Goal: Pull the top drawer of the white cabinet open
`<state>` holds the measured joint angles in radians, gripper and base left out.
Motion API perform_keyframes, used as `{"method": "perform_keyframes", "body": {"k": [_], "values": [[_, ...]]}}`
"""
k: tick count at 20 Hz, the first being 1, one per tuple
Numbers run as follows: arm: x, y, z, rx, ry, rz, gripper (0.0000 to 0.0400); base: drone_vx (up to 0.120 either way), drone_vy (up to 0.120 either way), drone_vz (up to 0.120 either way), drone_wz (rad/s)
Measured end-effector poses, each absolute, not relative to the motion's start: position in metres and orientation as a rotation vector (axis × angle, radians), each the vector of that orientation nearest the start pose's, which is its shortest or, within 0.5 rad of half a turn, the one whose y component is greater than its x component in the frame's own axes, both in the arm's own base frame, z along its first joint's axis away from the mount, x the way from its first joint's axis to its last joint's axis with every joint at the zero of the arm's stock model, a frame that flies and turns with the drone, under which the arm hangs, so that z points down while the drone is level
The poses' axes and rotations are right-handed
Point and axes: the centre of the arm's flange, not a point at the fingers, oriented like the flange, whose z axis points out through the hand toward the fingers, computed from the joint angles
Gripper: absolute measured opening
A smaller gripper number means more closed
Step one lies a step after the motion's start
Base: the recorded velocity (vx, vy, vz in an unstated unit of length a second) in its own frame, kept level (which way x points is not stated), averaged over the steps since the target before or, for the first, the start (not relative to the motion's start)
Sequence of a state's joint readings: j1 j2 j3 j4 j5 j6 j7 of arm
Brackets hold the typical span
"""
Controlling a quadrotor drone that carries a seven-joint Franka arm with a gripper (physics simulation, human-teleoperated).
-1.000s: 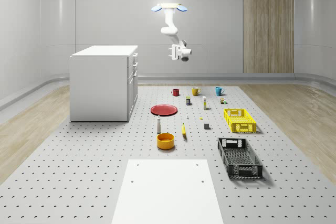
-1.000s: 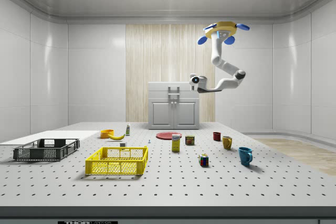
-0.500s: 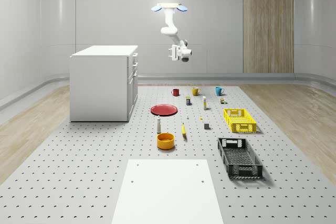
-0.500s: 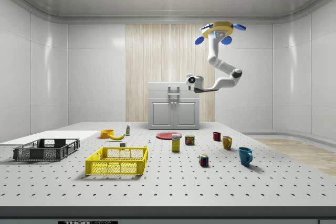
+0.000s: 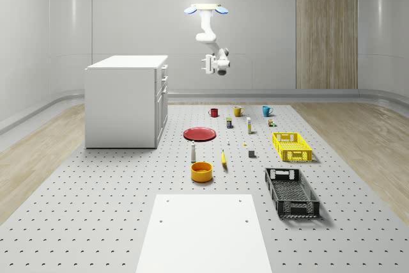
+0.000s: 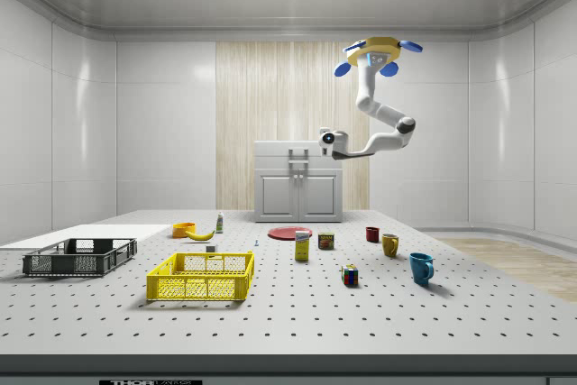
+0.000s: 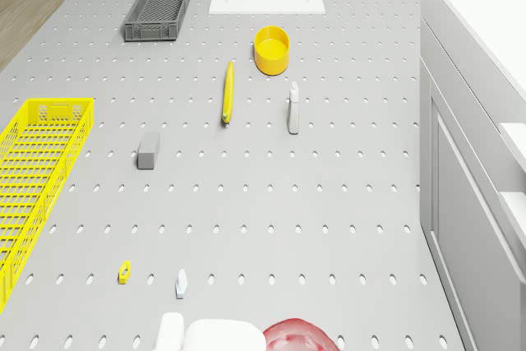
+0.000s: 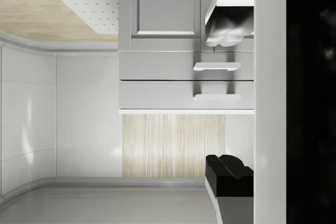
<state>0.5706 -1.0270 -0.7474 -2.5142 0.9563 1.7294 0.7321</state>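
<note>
**Gripper lined up on top drawer handle, gap not yet closed**

The white cabinet (image 5: 124, 103) stands on the perforated table (image 5: 96, 222), at the whole-scene view's left, its front turned toward the row of small objects. The top drawer (image 8: 157, 95) sits just under the cabinet's top slab. Its bar handle (image 8: 217, 97) is a short white pull mounted mid-front, with a matching one on the second drawer (image 8: 157, 65) below it.

Handling, as a judgement: the drawer front is rigid and the cabinet looks heavy enough to stay put. The drawer should slide on a straight line out of the face. The handle is smooth and slim, so a shallow pinch could slip. The fingers should close squarely across the bar's middle, and the pull should run level to avoid racking the slide.

The drone (image 5: 205, 9) hovers high over the table, out in front of the cabinet face. The gripper (image 5: 208, 64) hangs at about drawer height, pointed at the front but well apart from it. In the wrist view the fingers (image 8: 229, 14) stand apart, holding nothing, and the top drawer's handle falls between them along the line of sight.
</note>
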Motion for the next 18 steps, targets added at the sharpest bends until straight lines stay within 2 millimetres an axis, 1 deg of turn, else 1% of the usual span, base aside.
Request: {"method": "perform_keyframes", "body": {"k": [11,18], "values": [[0.306,0.005,0.591,-1.483,0.612,0.612,0.0305,0.000,0.000,0.000,0.000],[0.306,0.039,0.591,-1.483,0.611,0.613,0.0305,0.000,0.000,0.000,0.000]]}}
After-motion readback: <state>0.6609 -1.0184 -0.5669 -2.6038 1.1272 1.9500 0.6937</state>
